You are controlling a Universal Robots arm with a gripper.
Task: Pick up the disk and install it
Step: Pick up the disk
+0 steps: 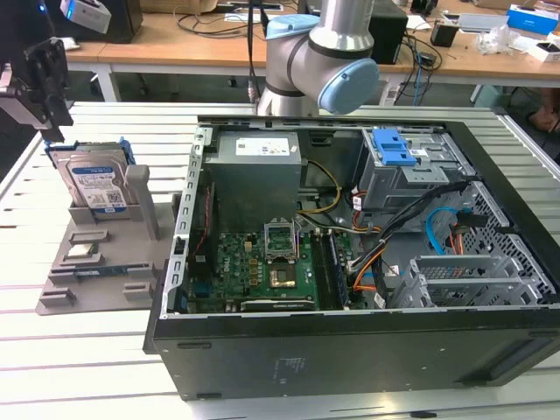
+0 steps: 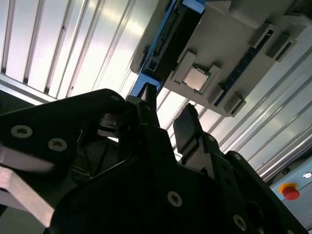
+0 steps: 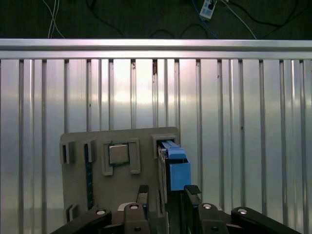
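the gripper hangs at the far end of the exterior view's left, just above the disk, with nothing in its grasp. in both wrist views its two black fingers stand spread apart, and the blue edge of the disk lies below the gap between them, not touched by either.

the disk stands upright on its edge in a slot of a grey holder, its blue-and-white label facing the near side and the blue frame showing around it. a small square processor chip lies flat in a pocket of the same holder, nearer than the disk.

the holder sits on a slatted metal table. to the exterior view's right of it, close beside, lies the open computer case, with the green motherboard inside, the grey power supply behind that, and a drive cage with a blue latch at the far right.
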